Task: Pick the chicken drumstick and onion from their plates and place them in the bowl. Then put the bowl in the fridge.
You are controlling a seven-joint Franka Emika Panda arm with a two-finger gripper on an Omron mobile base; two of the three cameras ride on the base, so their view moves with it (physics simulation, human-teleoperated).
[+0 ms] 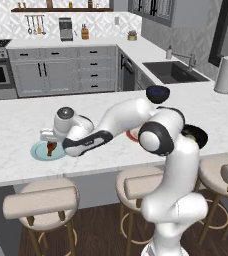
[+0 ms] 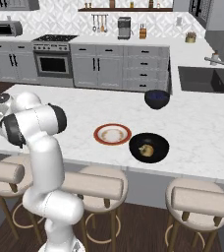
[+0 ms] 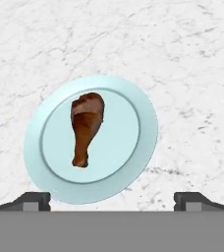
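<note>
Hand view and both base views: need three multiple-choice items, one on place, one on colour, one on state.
1. Where does the reddish-brown roasted chicken drumstick lie?
A. On the round light blue plate
B. On a stool seat
C. On the bare counter

2. What colour is the rim of the round white-centred plate?
A. Green
B. Red-orange
C. Black

3. What state is the claw in?
A. Shut on the drumstick
B. Shut and empty
C. Open, holding nothing

Answers:
1 A: the hand view shows the drumstick resting inside the blue plate's rim.
2 B: the right base view shows a red-orange ring around the white centre.
3 C: the two dark finger tips stand far apart at the bottom of the hand view, with the drumstick lying free on its plate.
</note>
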